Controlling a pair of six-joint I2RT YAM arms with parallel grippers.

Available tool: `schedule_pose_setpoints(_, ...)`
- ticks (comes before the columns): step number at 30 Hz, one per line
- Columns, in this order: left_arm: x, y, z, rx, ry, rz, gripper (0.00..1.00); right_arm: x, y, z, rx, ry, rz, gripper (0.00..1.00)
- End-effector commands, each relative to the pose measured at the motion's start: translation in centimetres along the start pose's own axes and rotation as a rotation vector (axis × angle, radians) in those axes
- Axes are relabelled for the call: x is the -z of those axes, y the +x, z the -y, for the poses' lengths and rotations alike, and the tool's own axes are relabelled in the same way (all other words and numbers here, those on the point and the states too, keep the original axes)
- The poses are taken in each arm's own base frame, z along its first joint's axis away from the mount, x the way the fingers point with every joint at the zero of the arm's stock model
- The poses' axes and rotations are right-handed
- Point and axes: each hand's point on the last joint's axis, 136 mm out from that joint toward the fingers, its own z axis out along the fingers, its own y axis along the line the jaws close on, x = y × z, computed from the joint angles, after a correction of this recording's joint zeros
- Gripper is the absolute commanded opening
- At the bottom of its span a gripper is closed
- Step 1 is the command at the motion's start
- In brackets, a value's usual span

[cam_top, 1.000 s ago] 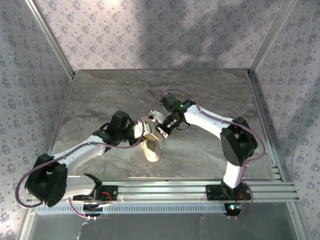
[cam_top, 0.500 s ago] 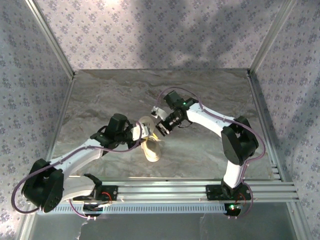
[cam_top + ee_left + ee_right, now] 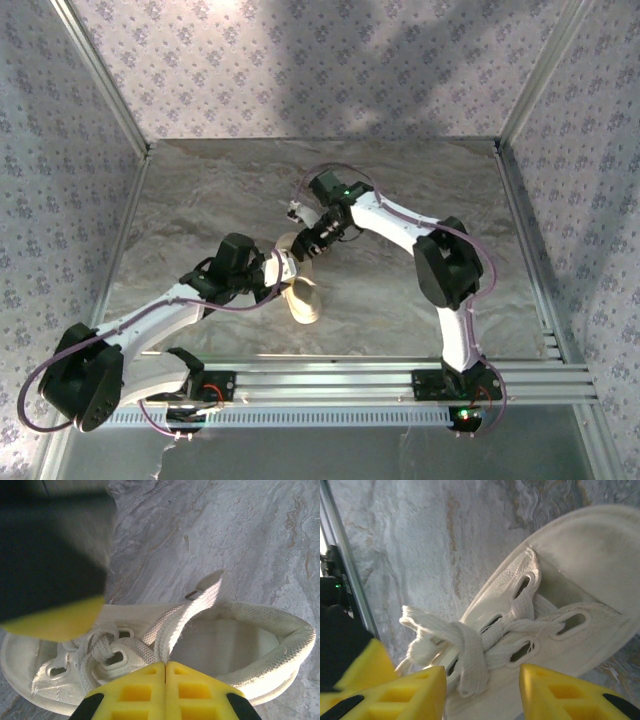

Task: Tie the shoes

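Seen from overhead, a marbled grey desk [image 3: 420, 200] sits inside walls [image 3: 300, 70] covered with a small floral print. One small cream-white sneaker [image 3: 303, 300] lies on the desk. It is near the middle, a little toward the near edge, with its heel opening toward that edge and its toe toward the far edge. Both of my arms reach in from the near edge and meet over the laced part of the sneaker.

My left end effector [image 3: 165, 680] comes in from the left side of the desk. On its wrist camera the two yellow pads [image 3: 135, 692] are pressed together, clamped on one flat white lace [image 3: 176, 622]. That lace runs from the pads across the sneaker's collar. Its tipped end shows just past the collar, against the bare desk.

My right end effector [image 3: 482, 690] comes in from the right side. On its wrist camera the yellow pads stand apart with nothing pinched between them. A bunched crossing of laces [image 3: 457, 647] lies over the eyelet rows just above the gap, closer to the pad on the left of that view. A silver rail [image 3: 342, 580] runs up the left edge of that view.
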Motion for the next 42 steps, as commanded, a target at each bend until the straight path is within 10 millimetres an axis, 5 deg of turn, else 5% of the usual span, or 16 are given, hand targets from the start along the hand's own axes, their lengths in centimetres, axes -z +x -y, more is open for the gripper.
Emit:
schedule_pose_setpoints(1, 0.3, -0.5, 0.3, -0.010, -0.001, 0.025, 0.00, -0.9, 0.3, -0.3, -0.024, 0.011, -0.048, 0.43)
schedule_pose_setpoints(10, 0.3, -0.4, 0.3, -0.012, -0.002, 0.019, 0.00, -1.2, 0.1, -0.4, 0.000, 0.056, -0.056, 0.30)
schedule_pose_setpoints(17, 0.3, -0.2, 0.3, -0.010, -0.002, 0.007, 0.00, 0.5, -0.8, -1.3, 0.047, 0.077, 0.005, 0.09)
schedule_pose_setpoints(42, -0.8, -1.5, -2.8, 0.107, -0.089, 0.008, 0.00, 2.3, -1.1, -3.3, 0.146, 0.036, 0.141, 0.00)
